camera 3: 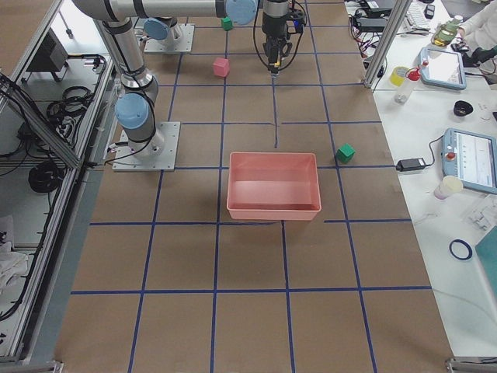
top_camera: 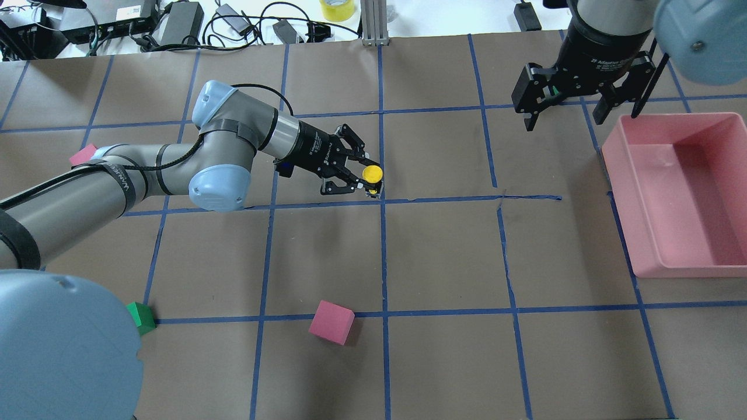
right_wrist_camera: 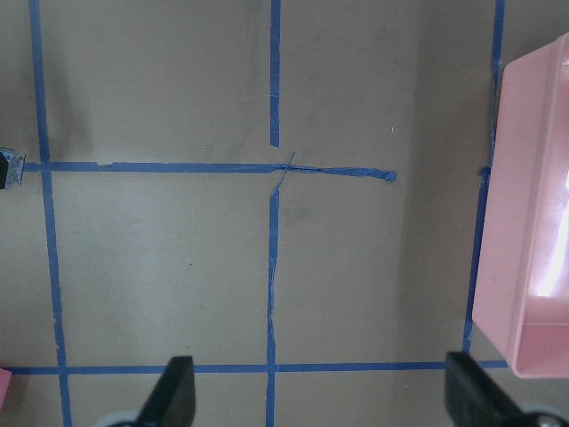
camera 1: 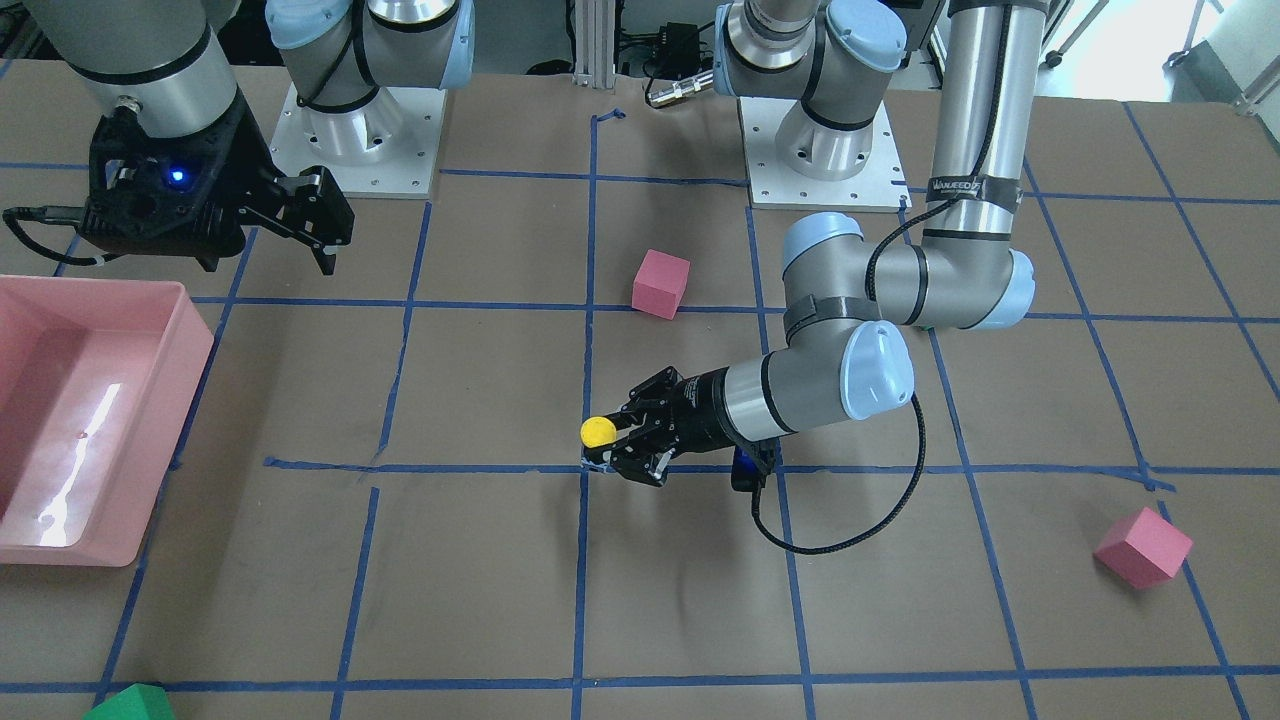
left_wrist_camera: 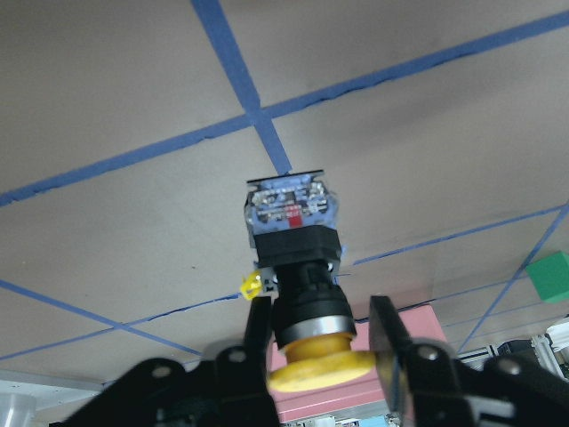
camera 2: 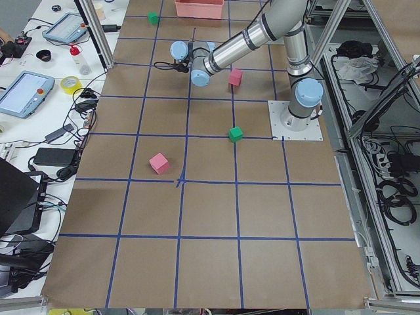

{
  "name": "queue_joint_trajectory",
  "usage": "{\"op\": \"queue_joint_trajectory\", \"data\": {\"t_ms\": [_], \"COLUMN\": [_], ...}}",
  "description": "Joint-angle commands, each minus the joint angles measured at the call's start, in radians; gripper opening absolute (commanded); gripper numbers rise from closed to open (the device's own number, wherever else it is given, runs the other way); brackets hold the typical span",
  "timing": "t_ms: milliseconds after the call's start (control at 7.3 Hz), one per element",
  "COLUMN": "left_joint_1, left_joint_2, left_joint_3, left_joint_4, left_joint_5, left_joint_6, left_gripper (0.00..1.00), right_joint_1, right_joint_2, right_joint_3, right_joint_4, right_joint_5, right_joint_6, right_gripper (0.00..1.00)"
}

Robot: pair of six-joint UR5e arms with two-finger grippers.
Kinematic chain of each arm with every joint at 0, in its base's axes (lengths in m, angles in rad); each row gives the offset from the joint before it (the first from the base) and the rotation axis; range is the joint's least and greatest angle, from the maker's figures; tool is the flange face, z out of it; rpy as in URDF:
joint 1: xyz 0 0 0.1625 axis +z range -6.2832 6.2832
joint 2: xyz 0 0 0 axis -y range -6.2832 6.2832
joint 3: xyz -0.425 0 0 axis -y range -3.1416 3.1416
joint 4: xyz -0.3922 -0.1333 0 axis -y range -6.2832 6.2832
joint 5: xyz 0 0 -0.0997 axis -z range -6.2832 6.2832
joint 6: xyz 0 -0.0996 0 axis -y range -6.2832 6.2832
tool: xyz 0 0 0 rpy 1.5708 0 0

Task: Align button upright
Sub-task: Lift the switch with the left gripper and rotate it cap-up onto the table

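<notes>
The button (left_wrist_camera: pixel 294 258) was held cap-up near the middle of the table (top_camera: pixel 443 256), well in from every edge. Its whitish-grey contact block hung above the brown paper right at a crossing of the blue tape lines (top_camera: pixel 443 200). The glossy, rounded yellow cap sat on a black cylindrical neck above the squarish block.

The left gripper (top_camera: pixel 369 177) reached in low and at a slant. Its black fingers (left_wrist_camera: pixel 384 331) were drawn narrow around the neck just under the cap and held the button.

A pink cube (top_camera: pixel 331 322) with matte faces lay toward the robot-side edge. A second pink cube (camera 1: pixel 1143 547) sat further toward the table's left end. A green cube (top_camera: pixel 140 317) lay near the robot-side edge, beside the left arm's base.

Toward the right end lay a smooth, rectangular pink plastic bin (top_camera: pixel 620 192) with rounded corners and a shiny floor. The right gripper (top_camera: pixel 565 121) hung above the paper by the bin's far corner, its jaws spread wide with nothing between them.
</notes>
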Motion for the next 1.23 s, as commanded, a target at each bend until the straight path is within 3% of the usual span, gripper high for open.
{"op": "queue_joint_trajectory", "data": {"t_ms": [0,411,822,959,1096], "left_joint_1": [0.0,-0.003,-0.004,-0.007,-0.009], "left_joint_2": [-0.031,-0.051,-0.063,-0.066,-0.066], "left_joint_3": [-0.007,-0.004,-0.006,-0.006,-0.006], "left_joint_4": [0.012,0.032,0.038,0.038,0.04], "left_joint_5": [-0.034,-0.034,-0.034,-0.031,-0.035], "left_joint_6": [0.006,0.026,0.044,0.046,0.044], "left_gripper": [0.0,0.02,0.18,0.56,1.0], "right_joint_1": [0.0,0.0,0.0,0.0,0.0], "right_joint_2": [0.001,0.001,0.001,0.001,0.0], "right_joint_3": [0.0,0.002,0.002,0.002,0.0], "right_joint_4": [0.008,0.011,0.011,0.012,0.011], "right_joint_5": [0.003,0.003,0.001,0.001,0.003], "right_joint_6": [-0.005,-0.013,-0.013,-0.013,-0.013], "right_gripper": [1.0,1.0,1.0,1.0,1.0]}}
